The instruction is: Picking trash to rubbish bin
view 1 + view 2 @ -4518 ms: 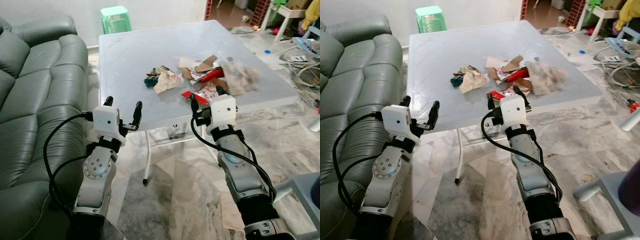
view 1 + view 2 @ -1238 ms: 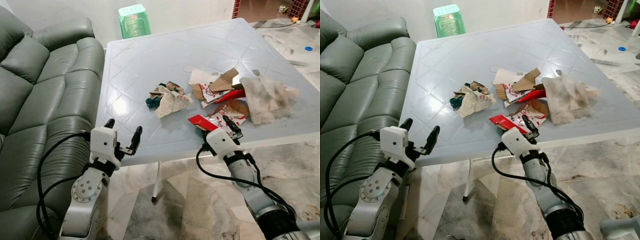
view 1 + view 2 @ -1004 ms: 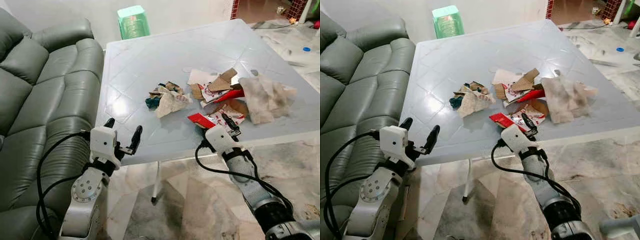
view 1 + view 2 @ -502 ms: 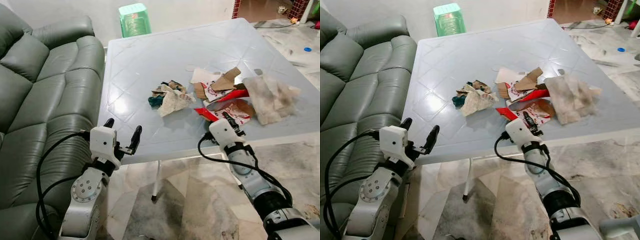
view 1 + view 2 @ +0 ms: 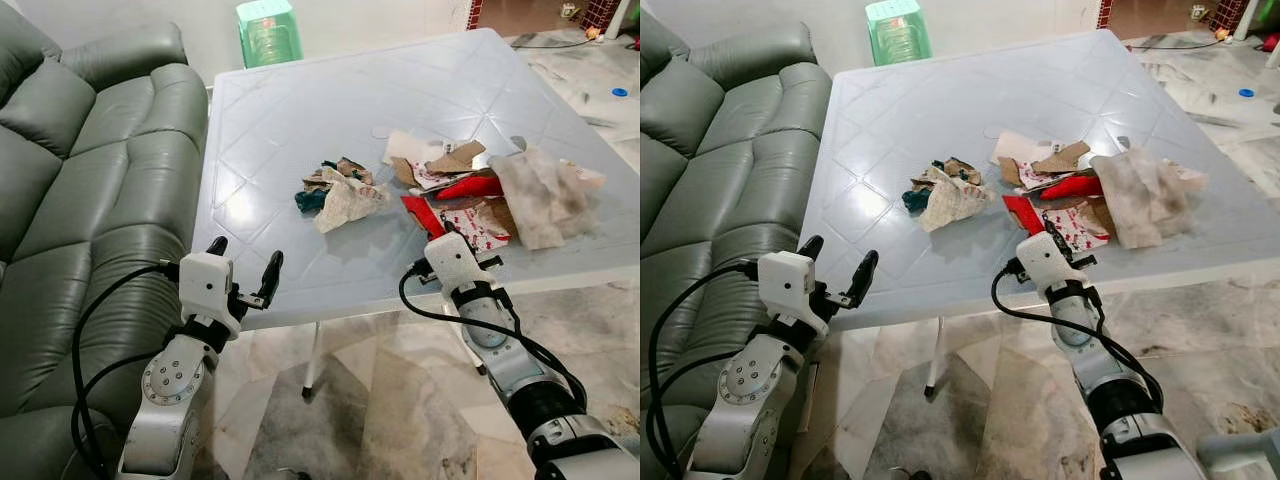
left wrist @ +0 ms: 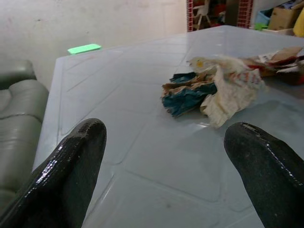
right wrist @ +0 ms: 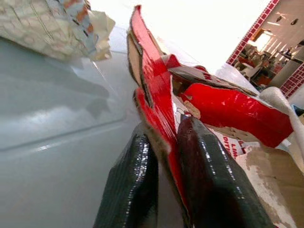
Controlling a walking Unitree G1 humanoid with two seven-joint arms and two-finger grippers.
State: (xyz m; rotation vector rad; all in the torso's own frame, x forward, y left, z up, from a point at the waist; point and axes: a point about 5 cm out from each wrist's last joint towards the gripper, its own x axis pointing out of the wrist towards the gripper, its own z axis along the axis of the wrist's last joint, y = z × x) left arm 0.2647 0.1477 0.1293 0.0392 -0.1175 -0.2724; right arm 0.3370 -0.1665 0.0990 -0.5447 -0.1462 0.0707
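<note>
Where a second ago the red cardboard strip [image 7: 159, 107] lay flat at the near edge of the trash heap [image 5: 470, 190], it now stands tipped up on edge, pinched between the fingers [image 7: 206, 175] of the right gripper [image 5: 1068, 252]. Before that the gripper was higher up; it has since come down and pressed its fingers together on the strip's near end. This suggests the grasp is made, and what is left is to lift the piece clear and carry it off to a bin.

The strip is long and narrow. Its long axis runs from the gripper away along the left side of the heap, and its free end points past the torn brown card and the shiny red wrapper [image 5: 468, 187]. It sits on the near side of the heap, still touching the printed wrappers around it, so a lift may drag a neighbour along.

Left of the heap, well apart from it, lies a crumpled wad of paper [image 5: 340, 193]. The left gripper [image 5: 243, 270] hangs off the surface's near edge, far left of the heap, its fingers spread wide and holding nothing.
</note>
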